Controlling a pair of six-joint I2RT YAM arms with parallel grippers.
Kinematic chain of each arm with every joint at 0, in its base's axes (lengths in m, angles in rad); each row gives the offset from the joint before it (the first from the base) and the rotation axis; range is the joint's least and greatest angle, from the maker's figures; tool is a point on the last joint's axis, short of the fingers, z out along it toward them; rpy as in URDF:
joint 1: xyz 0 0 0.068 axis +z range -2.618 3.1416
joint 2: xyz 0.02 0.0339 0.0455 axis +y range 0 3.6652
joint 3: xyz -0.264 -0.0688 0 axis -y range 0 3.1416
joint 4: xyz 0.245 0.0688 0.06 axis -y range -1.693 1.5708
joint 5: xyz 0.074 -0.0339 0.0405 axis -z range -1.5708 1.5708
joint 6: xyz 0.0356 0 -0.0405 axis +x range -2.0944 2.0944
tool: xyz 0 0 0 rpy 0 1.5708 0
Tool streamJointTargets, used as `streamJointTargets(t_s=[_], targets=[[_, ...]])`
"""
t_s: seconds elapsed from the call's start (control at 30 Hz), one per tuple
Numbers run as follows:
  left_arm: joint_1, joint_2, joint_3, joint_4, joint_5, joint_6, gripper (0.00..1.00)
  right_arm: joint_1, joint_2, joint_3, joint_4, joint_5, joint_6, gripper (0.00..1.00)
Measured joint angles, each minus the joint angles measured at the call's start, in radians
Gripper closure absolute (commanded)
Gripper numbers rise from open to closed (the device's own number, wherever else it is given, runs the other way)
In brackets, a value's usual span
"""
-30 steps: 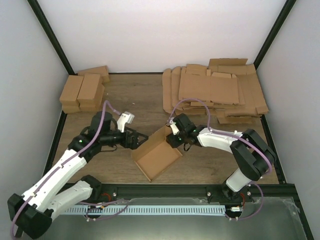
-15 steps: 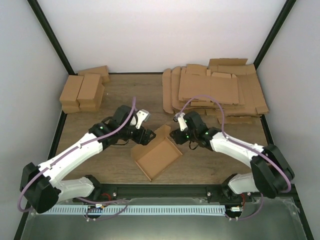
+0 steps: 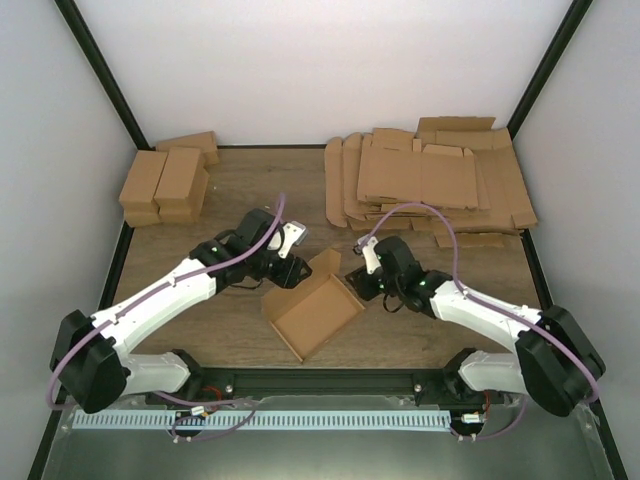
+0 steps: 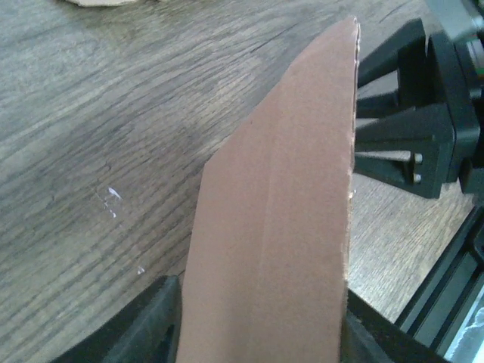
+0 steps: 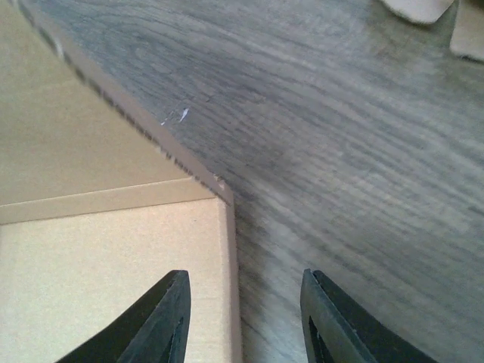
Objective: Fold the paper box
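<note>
A: Closer in than a second ago: the left arm, reaching farther out onto the far end of the box [image 3: 312, 308], while the right has drawn back. Narrower too: the gap between the left jaws.

B: Starting from the left?

A: Well behind and left of the box, finished boxes [image 3: 165, 185]. Just left of the box's far corner, the left gripper [image 3: 287, 271], with the raised flap [image 4: 280, 197] between its fingers [image 4: 155, 321].

B: Pinching it?

A: Cannot tell. Close against both edges of the flap, but no sure clamp on view.

B: And the box itself?

A: Flat on the table [image 3: 240, 195], between the arms, open side up, long axis from near-left to far-right.

B: Right side?

A: Right gripper [image 3: 356, 282] just right of that same far end, fingers spread astride the box's rim, one over cardboard, one over bare table. Holding nothing. Well behind and right of the box, the heap of blanks [image 3: 430, 185].

B: Nearer tool for the next fold?

A: Probably the left, already at the flap. Likely a push inward, toward the box's middle, with the right steadying the wall.
</note>
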Motion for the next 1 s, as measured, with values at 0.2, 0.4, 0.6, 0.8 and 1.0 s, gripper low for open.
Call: streamJointTargets(t_s=[0.2, 0.4, 0.6, 0.8, 1.0], targets=[[0.000, 0.021, 0.016, -0.019, 0.012, 0.021, 0.81, 0.092, 0.063, 0.001, -0.010, 0.064, 0.084, 0.57], [0.000, 0.067, 0.063, -0.051, 0.033, 0.059, 0.94, 0.135, 0.094, -0.002, -0.021, 0.125, 0.168, 0.58], [0.000, 0.078, 0.087, -0.105, 0.048, 0.099, 0.96, 0.174, 0.139, -0.002, -0.030, 0.194, 0.213, 0.58], [0.000, 0.080, 0.124, -0.136, 0.052, 0.129, 0.96, 0.193, 0.167, -0.002, -0.059, 0.237, 0.247, 0.60], [-0.010, 0.080, 0.155, -0.182, 0.023, 0.148, 0.96, 0.233, 0.147, 0.000, -0.084, 0.254, 0.268, 0.62]])
